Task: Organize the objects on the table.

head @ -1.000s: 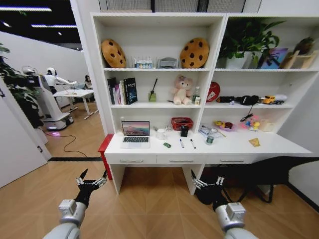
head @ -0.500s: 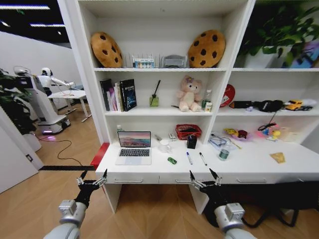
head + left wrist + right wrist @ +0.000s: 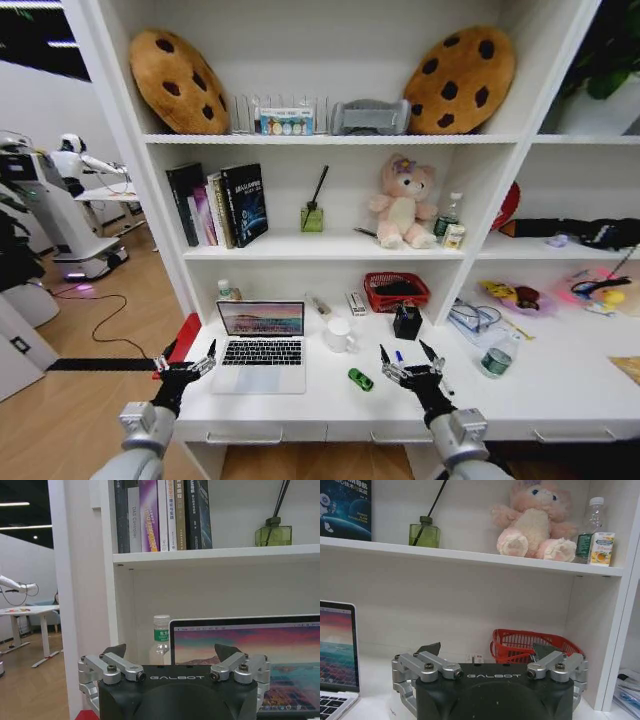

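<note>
The laptop [image 3: 260,346] stands open on the left part of the desk [image 3: 330,400], its screen facing the robot. To its right a white mug [image 3: 339,335] sits just beyond its far right corner, and a small green oval thing [image 3: 360,379] lies nearer the front edge. A pen [image 3: 400,357] lies just past the right gripper [image 3: 406,365], partly hidden by it, and a can [image 3: 497,360] stands farther right. A black box [image 3: 407,322] and a red basket [image 3: 395,291] sit at the back of the desk.

Both grippers are empty with jaws spread wide. The left gripper [image 3: 183,362] hovers at the desk's near left corner, beside the laptop's left edge. The right gripper hangs over the near middle of the desk, between the green oval and the can.

Risks, as I judge them: the laptop's upright screen is the tallest thing on the desk and could be struck or pushed shut by a left arm that swings in low. The left gripper is close to the shelf's side panel [image 3: 120,150], so a wide sweep might hit it. On the right, the pen is thin and flat, so jaws that come down off centre could flick it away or scrape the desk. The can may tip if an open finger brushes it, and the green oval could be shoved off the front edge.
</note>
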Available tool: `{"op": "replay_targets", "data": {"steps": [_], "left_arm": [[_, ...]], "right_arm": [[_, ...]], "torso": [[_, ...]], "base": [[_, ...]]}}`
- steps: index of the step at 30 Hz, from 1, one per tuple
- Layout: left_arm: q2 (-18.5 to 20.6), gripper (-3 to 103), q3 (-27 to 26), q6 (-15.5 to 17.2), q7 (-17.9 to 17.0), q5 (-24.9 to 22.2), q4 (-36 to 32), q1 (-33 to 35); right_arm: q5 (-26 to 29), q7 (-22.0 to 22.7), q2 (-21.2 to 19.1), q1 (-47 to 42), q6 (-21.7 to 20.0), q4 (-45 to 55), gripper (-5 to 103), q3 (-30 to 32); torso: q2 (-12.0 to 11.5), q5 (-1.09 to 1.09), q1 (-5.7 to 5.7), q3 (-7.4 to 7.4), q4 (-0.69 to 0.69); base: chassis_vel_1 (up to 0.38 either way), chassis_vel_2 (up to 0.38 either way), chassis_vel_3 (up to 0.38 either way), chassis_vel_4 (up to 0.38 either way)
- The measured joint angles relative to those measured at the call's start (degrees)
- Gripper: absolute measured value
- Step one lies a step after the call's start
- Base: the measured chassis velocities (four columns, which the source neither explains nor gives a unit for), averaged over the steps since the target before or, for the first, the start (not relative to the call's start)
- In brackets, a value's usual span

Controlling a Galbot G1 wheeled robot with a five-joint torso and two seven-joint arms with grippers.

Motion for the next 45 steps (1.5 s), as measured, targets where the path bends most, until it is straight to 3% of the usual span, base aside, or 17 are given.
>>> {"op": "replay_targets", "data": {"steps": [7, 9, 13, 14, 15, 16, 17, 18, 23, 24, 25, 26, 29, 31, 33, 42, 45], "left_arm": [[-0.36, 77, 0.90, 0.65, -1.37, 0.51, 0.38, -2.22], [0.92, 66, 1.40, 1.74, -1.58, -0.34, 0.53, -3.16], [2.07, 60, 1.48, 2.86, -1.64, -0.82, 0.46, -3.77], [2.92, 49, 1.67, 4.13, -2.15, -1.61, 0.00, -4.05], [4.29, 43, 2.18, 6.98, -4.20, -3.57, -1.12, -4.22], [4.29, 43, 2.18, 6.98, -4.20, -3.57, -1.12, -4.22], [6.15, 38, 2.80, 10.24, -6.36, -6.66, -2.42, -4.70], [6.15, 38, 2.80, 10.24, -6.36, -6.66, -2.42, -4.70], [12.07, 17, 5.81, 15.91, -12.47, -12.83, -3.52, -8.90], [13.29, 17, 6.90, 17.26, -15.02, -14.22, -3.39, -10.16], [14.86, 6, 8.37, 19.21, -17.90, -16.17, -3.06, -12.05], [14.86, 6, 8.37, 19.21, -17.90, -16.17, -3.06, -12.05], [18.57, 1, 13.69, 23.21, -23.59, -20.49, -1.26, -19.74], [19.28, 0, 15.22, 24.07, -24.51, -21.53, -0.80, -22.18], [20.45, 0, 19.85, 26.08, -27.38, -24.87, 1.46, -29.41], [19.01, 0, 32.39, 28.13, -30.82, -26.75, 10.69, -43.30], [17.48, 0, 36.85, 29.13, -32.04, -29.58, 16.03, -50.20]], "right_arm": [[-0.06, 0.17, -0.39, -0.03, -0.11, 0.02, 100, 0.16], [-0.03, 0.42, -0.87, -0.04, -0.11, -0.17, 100, 0.47], [0.00, 0.81, -1.20, -0.04, -0.11, -0.39, 100, 0.63], [0.03, 1.18, -1.41, -0.03, -0.13, -0.54, 100, 0.63], [0.09, 1.62, -1.82, 0.18, -0.48, -0.62, 100, 0.61], [0.09, 1.62, -1.82, 0.18, -0.48, -0.62, 100, 0.61], [0.48, 2.03, -2.37, 0.64, -1.25, -0.65, 100, 0.56], [0.48, 2.03, -2.37, 0.64, -1.25, -0.65, 100, 0.56], [3.21, 4.62, -5.37, 3.69, -2.86, -2.43, 100, 0.16], [4.12, 5.08, -6.27, 4.66, -3.49, -2.90, 100, 0.15], [5.56, 5.59, -7.93, 6.52, -4.42, -3.66, 100, 0.18], [5.56, 5.59, -7.93, 6.52, -4.42, -3.66, 100, 0.18], [7.39, 6.15, -10.63, 9.04, -5.05, -5.27, 100, 0.91], [7.54, 6.21, -11.14, 9.44, -5.05, -5.79, 100, 1.09], [7.63, 6.25, -11.85, 10.60, -4.89, -7.24, 100, 1.10], [6.37, 6.12, -10.25, 10.45, -3.19, -9.40, 100, 1.03], [6.34, 6.12, -10.16, 10.35, -3.15, -9.91, 100, 1.22]], "torso": [[0.06, 0.01, -0.12, -0.04, 0.05], [0.05, 0.02, -0.12, -0.03, 0.04], [0.04, 0.01, -0.08, -0.02, 0.03], [0.03, 0.01, -0.04, -0.01, 0.04], [0.02, 0.01, -0.02, 0.00, 0.04], [0.02, 0.01, -0.02, 0.00, 0.04], [0.01, 0.01, -0.02, 0.00, 0.04], [0.01, 0.01, -0.02, 0.00, 0.04], [0.02, 0.01, -0.04, -0.01, 0.04], [0.02, 0.02, -0.04, -0.01, 0.03], [0.02, 0.01, -0.04, 0.00, 0.05], [0.02, 0.01, -0.04, 0.00, 0.05], [0.01, 0.00, -0.03, 0.00, 0.06], [0.02, 0.00, -0.03, 0.00, 0.03], [0.01, 0.01, -0.03, 0.00, 0.03], [0.01, 0.01, -0.03, 0.00, 0.04], [0.01, 0.01, -0.03, 0.00, 0.03]], "base": [[0.048, -0.042, -0.039, 0.021], [0.046, -0.012, -0.018, 0.041], [0.000, 0.000, 0.000, 0.000], [0.000, 0.000, 0.000, 0.000], [0.000, 0.000, 0.000, 0.000], [0.000, 0.000, 0.000, 0.000], [0.000, 0.000, 0.000, 0.000], [0.000, 0.000, 0.000, 0.000], [0.000, 0.000, 0.000, 0.000], [0.000, 0.000, 0.000, 0.000], [0.000, 0.000, 0.000, 0.000], [0.000, 0.000, 0.000, 0.000], [0.000, 0.000, 0.000, 0.000], [0.000, 0.000, 0.000, 0.000], [0.000, 0.000, 0.000, 0.000], [0.000, 0.000, 0.000, 0.000], [0.000, 0.000, 0.000, 0.000]]}}
